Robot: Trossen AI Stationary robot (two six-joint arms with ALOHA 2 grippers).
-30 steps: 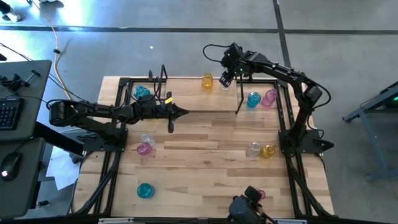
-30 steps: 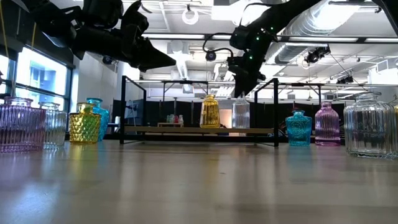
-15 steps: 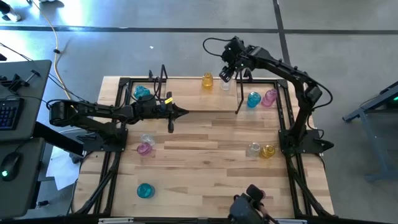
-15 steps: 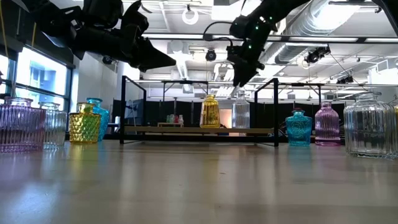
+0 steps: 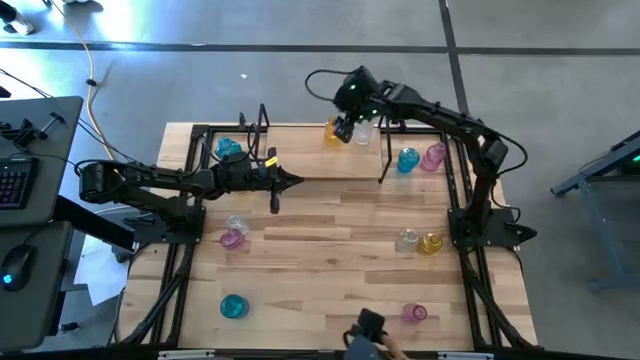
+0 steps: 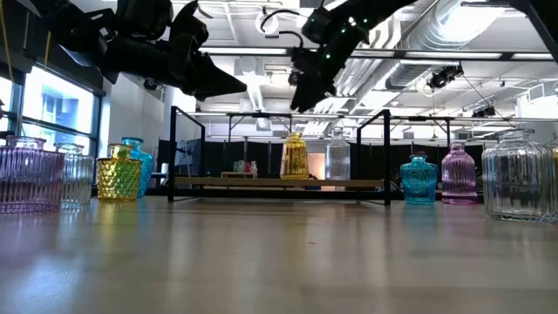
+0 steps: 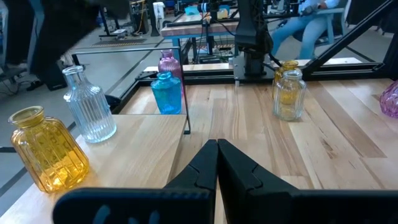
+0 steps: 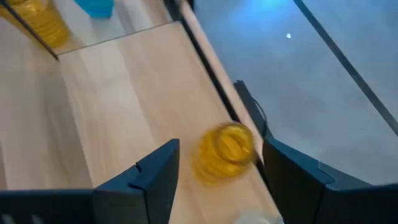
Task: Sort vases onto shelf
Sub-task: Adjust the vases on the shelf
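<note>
The shelf (image 6: pixel 279 182) is a small black frame at the table's far middle (image 5: pixel 383 160). A yellow vase (image 5: pixel 333 130) (image 6: pixel 294 157) and a clear vase (image 5: pixel 362 136) (image 6: pixel 337 160) stand on its low tier. My right gripper (image 5: pixel 345 127) (image 6: pixel 305 85) hangs open above the yellow vase (image 8: pixel 225 151), its fingers wide on either side and not touching it. My left gripper (image 5: pixel 291 181) (image 7: pixel 217 155) is shut and empty, level over the table beside the shelf's left end.
A teal vase (image 5: pixel 407 160) and a pink vase (image 5: pixel 432 155) stand right of the shelf. A clear-and-yellow pair (image 5: pixel 420 241) is near the right rail. Left side: teal (image 5: pixel 228 148), pink and clear (image 5: pixel 234 232), teal (image 5: pixel 233 306). A pink vase (image 5: pixel 413 314) and a dark object (image 5: pixel 366 326) sit at the near edge.
My right gripper has risen from just over the clear vase's neck and moved toward the table's left, ending above the yellow vase. The clear vase stays standing on the shelf. The dark object at the near edge has shifted left, uncovering the pink vase there.
</note>
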